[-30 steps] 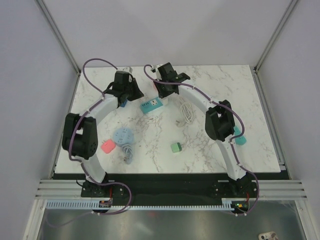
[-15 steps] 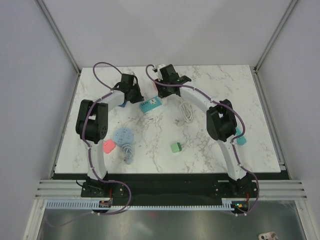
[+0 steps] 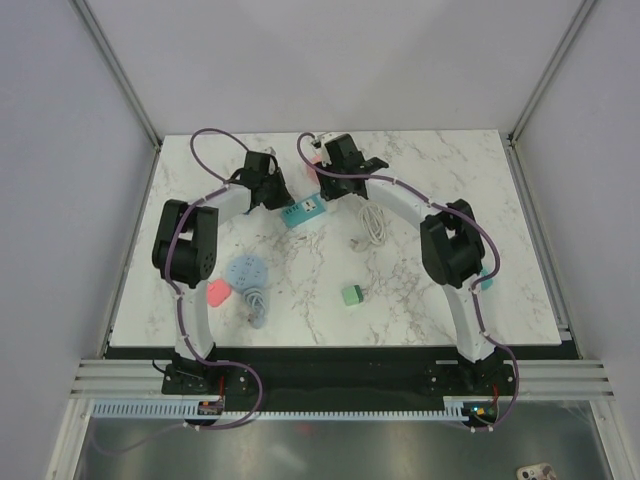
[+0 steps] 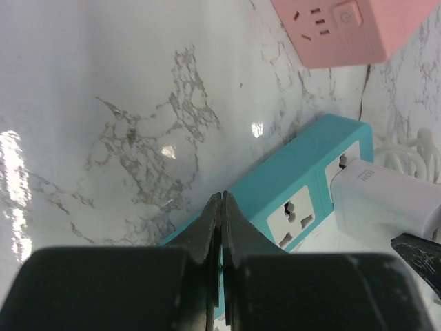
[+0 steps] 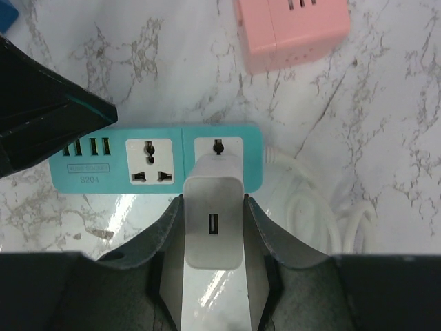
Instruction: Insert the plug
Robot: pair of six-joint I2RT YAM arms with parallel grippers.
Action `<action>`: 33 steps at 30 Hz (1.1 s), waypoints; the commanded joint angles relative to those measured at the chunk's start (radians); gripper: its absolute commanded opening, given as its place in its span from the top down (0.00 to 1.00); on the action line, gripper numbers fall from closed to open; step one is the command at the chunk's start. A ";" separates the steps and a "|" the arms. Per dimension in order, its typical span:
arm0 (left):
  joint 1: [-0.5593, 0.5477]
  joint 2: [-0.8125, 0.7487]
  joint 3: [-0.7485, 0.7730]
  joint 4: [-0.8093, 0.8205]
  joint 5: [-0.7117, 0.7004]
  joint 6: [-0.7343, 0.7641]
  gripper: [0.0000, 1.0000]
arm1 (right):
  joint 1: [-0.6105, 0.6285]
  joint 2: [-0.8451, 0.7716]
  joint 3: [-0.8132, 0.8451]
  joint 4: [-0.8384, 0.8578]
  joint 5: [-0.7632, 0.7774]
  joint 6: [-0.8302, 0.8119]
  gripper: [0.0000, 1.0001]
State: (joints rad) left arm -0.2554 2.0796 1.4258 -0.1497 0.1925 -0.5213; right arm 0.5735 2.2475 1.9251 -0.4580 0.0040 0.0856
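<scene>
White marbled counter [image 3: 420,300] fills the cell between pale walls. Nearest the arm bases lie a green cube [image 3: 352,294], a pink adapter [image 3: 215,293] and a round blue strip [image 3: 246,270], all well apart from the work. Farther back a white cable [image 3: 373,224] lies coiled just beside the teal strip [image 5: 103,162], where both arms meet.

The right fingers [image 5: 213,207] clamp the white charger [image 5: 213,248] by its sides and hold it end-on against the strip's right-hand socket. The charger's front covers most of that socket, with only the top hole showing above it. The left fingers [image 4: 221,207] are pressed fully together, tips at the strip's edge near its other end. They look to be bracing it, though I cannot tell if they touch.

By my reading the task is nearly done. The plug is picked up, carried and lined up, and what remains is seating it fully and letting go. Whether the pins are already home is hidden.

A small label on the strip, beneath its row of USB ports, seems to read "S204"; the boxed line above that is too fine to read. Beyond, at the far side, sits a pink strip [image 5: 289,27] with no legible writing.
</scene>
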 commanded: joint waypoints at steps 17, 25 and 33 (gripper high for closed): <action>-0.048 -0.372 -0.116 -0.111 -0.106 0.032 0.69 | -0.035 -0.223 -0.305 -0.252 0.151 0.086 1.00; -0.013 -0.438 -0.133 -0.188 -0.174 0.083 0.54 | -0.038 -0.218 -0.209 -0.307 0.152 0.075 1.00; 0.056 -0.490 -0.162 -0.225 -0.246 0.033 0.39 | -0.044 -0.252 -0.186 -0.340 0.165 0.086 0.89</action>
State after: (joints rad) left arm -0.2256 1.6390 1.2716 -0.3592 -0.0143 -0.4824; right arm 0.5385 2.0407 1.6882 -0.7475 0.1310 0.1692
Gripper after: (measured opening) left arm 0.604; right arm 0.394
